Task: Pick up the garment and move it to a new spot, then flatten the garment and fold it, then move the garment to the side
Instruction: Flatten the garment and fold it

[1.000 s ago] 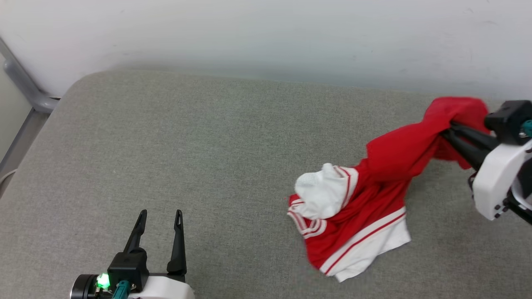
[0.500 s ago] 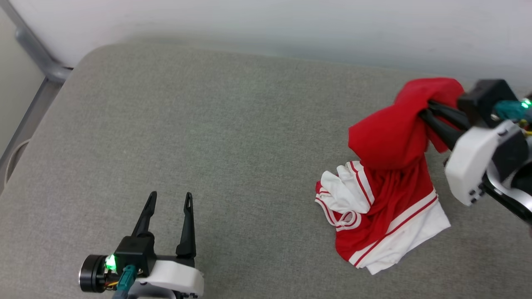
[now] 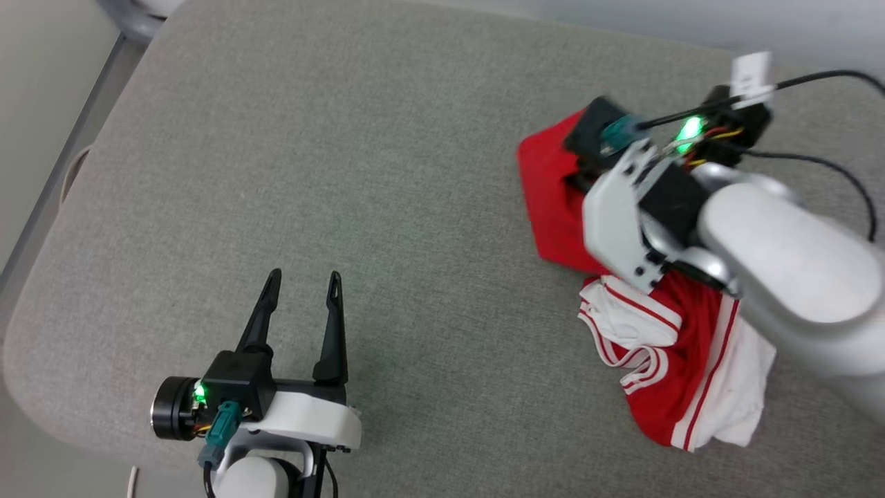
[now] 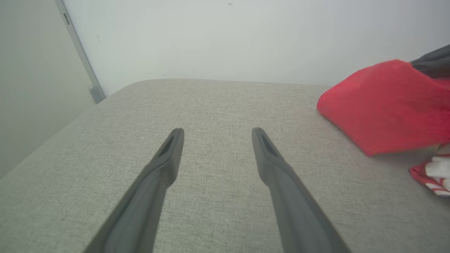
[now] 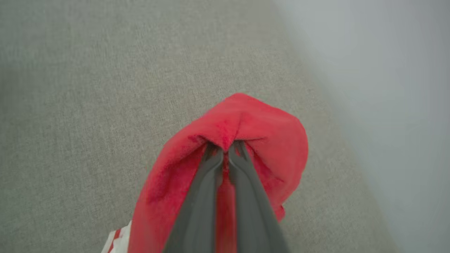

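The garment is a red jersey with white striped sleeves, bunched at the right of the grey cushion; its white-trimmed part trails on the surface. My right gripper is shut on a fold of red cloth, which drapes over its fingertips. In the head view the right gripper's fingertips are hidden behind its own wrist. The left wrist view shows the lifted red cloth at the right. My left gripper stands open and empty at the lower left, low over the cushion, well apart from the garment.
The grey cushion has a rounded front-left corner and a pale wall behind it. A grey metal rail runs down at the far left. A black cable loops from the right wrist.
The head camera has tilted down and swung. My right gripper has carried the held red cloth down and toward the left over the trailing sleeves. The left gripper stays open.
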Robot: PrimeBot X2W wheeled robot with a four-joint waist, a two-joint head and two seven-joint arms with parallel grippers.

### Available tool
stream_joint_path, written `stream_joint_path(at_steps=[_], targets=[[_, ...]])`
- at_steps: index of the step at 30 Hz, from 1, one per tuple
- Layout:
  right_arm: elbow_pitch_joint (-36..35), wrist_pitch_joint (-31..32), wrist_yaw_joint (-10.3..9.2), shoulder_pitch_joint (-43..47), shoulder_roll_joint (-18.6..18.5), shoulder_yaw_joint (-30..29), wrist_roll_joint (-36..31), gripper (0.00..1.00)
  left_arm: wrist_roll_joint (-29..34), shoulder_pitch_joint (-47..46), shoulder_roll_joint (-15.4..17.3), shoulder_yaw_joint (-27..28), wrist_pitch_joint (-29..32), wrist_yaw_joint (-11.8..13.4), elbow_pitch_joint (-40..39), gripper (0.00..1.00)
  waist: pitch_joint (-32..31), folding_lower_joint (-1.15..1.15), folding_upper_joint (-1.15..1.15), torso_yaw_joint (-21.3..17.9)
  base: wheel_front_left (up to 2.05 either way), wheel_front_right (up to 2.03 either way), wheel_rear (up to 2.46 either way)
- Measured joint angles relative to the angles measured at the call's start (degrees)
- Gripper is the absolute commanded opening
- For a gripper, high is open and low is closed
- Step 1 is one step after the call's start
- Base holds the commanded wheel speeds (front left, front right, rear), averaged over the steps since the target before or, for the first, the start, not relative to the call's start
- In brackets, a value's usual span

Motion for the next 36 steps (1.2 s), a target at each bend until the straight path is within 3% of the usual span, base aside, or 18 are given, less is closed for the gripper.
stream_joint_path(at_steps=[5, 12, 13, 14, 20, 27, 33, 36], targets=[[8.0, -0.4, 0.0, -3.8, 3.8, 11.5, 4.1, 0.0, -0.9, -1.3, 0.0, -1.2, 0.0, 0.8, 0.1, 1.0, 2.4, 0.0, 0.0, 1.8, 0.0, 0.0, 0.0], [14.3, 0.7, -0.01, -4.8, 6.5, 15.0, 8.0, 0.0, -1.4, -2.1, 0.0, -1.5, 0.0, 1.3, 0.3, 1.0, 3.6, 0.0, 0.0, 2.8, 0.0, 0.0, 0.0], [14.5, 0.3, -0.01, -4.8, 6.5, 15.1, 8.0, 0.44, -1.4, -2.0, 0.0, -1.4, 0.0, 1.4, 0.3, 1.0, 3.5, 0.0, 0.0, 2.7, 0.0, 0.0, 0.0], [14.7, -0.5, 0.0, -4.8, 6.5, 15.2, 8.2, 1.0, -1.4, -2.0, 0.0, -1.2, 0.0, 1.5, 0.3, 1.0, 3.3, 0.0, 0.0, 2.5, 0.0, 0.0, 0.0], [13.6, -10.0, 0.0, -4.9, 3.7, 15.3, 10.8, 1.0, -0.3, -0.5, 0.0, 0.3, 0.0, 1.4, 0.6, 1.0, 0.9, 0.0, 0.0, 0.6, 0.0, 0.0, 0.0], [8.2, -19.4, 0.0, -2.6, -4.1, 10.1, 13.3, 1.0, 1.4, 1.8, 0.0, 2.0, 0.0, 0.7, 0.3, 1.0, -2.8, 0.0, 0.0, -2.6, 0.0, 0.0, 0.0], [0.5, -20.9, -0.01, 2.6, -11.1, 2.9, 12.7, 1.0, 2.5, 4.2, 0.0, 3.2, 0.0, 0.1, 0.1, 1.0, -6.1, -0.01, 0.0, -5.4, 0.0, 0.0, 0.0], [-4.7, -18.1, 0.0, 6.2, -14.2, -0.5, 12.7, 1.0, 2.9, 5.3, 0.0, 3.7, 0.0, -0.2, 0.1, 1.0, -7.6, -0.01, 0.0, -6.6, 0.0, 0.0, 0.0]])
